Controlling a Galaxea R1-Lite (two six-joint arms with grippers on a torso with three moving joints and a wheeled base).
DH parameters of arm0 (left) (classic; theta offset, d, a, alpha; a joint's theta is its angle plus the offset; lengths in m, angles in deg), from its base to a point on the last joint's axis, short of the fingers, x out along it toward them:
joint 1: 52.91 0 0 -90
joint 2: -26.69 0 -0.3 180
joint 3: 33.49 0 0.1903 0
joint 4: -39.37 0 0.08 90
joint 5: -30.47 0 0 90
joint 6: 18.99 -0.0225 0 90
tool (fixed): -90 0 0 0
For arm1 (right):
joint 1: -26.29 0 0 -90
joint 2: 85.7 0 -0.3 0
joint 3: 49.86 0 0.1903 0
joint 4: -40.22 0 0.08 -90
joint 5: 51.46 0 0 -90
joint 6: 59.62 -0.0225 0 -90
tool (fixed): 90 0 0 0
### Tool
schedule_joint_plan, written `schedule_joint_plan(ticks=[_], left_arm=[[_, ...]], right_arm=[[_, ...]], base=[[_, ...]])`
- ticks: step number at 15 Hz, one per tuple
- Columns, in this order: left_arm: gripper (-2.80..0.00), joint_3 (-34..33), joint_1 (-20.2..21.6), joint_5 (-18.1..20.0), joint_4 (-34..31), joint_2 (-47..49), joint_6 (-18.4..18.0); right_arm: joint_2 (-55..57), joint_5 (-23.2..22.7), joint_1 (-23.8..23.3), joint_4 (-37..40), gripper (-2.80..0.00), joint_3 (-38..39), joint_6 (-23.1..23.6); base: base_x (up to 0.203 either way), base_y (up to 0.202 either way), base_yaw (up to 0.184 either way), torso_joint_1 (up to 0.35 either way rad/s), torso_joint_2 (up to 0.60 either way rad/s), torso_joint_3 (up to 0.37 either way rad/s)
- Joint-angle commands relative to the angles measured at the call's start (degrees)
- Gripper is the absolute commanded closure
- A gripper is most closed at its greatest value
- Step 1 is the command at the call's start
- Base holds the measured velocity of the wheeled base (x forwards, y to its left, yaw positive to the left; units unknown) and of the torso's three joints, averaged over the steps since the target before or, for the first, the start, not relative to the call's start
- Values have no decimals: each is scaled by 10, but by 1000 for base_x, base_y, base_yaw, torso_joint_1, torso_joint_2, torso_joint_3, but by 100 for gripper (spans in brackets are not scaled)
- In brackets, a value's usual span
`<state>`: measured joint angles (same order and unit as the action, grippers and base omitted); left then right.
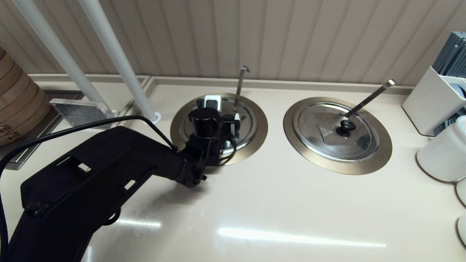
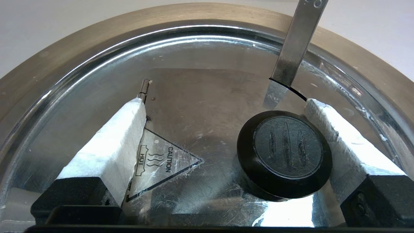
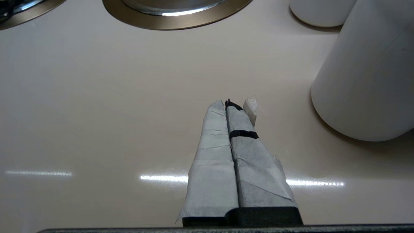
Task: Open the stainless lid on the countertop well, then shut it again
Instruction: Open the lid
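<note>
The left tool hangs low over the stainless lid, its taped fingers spread wide, one on each side of the black dome knob; the knob lies off-centre between them, just beside one finger and well apart from the other, and nothing is gripped. The lid sits flat and seated in the well, whose bronze collar rings it near the back edge of the bench, left of centre. The hook-tipped ladle handle rises through the lid's edge notch just behind the knob. In my judgement the task stands at its start or its finish, and the views do not settle which: if the start, the grip, lift and reseating all remain. The right tool is parked with fingers pressed together over bare bench towards the front right, near a white cylindrical container. Room: the ladle handle crowds the knob's far side; a white post stands just left of the collar; the twin lidded well lies to the right, apart. The front of the bench offers open room.
</note>
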<state>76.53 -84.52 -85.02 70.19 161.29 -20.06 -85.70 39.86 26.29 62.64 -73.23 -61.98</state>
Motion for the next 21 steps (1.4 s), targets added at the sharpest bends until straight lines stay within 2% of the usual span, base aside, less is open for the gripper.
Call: schedule_joint_plan(ticks=[1, 7, 21], left_arm=[[-280, -1, 0, -2, 5, -6, -1], [-280, -1, 4, -2, 6, -17, 0], [-280, -11, 58, 5, 5, -76, 1]], right_arm=[[0, 0, 0, 0, 0, 3, 0], [0, -1, 0, 0, 0, 3, 0], [0, 0, 0, 0, 0, 3, 0]], base=[[0, 0, 0, 0, 0, 0], [0, 0, 0, 0, 0, 0], [0, 0, 0, 0, 0, 0]])
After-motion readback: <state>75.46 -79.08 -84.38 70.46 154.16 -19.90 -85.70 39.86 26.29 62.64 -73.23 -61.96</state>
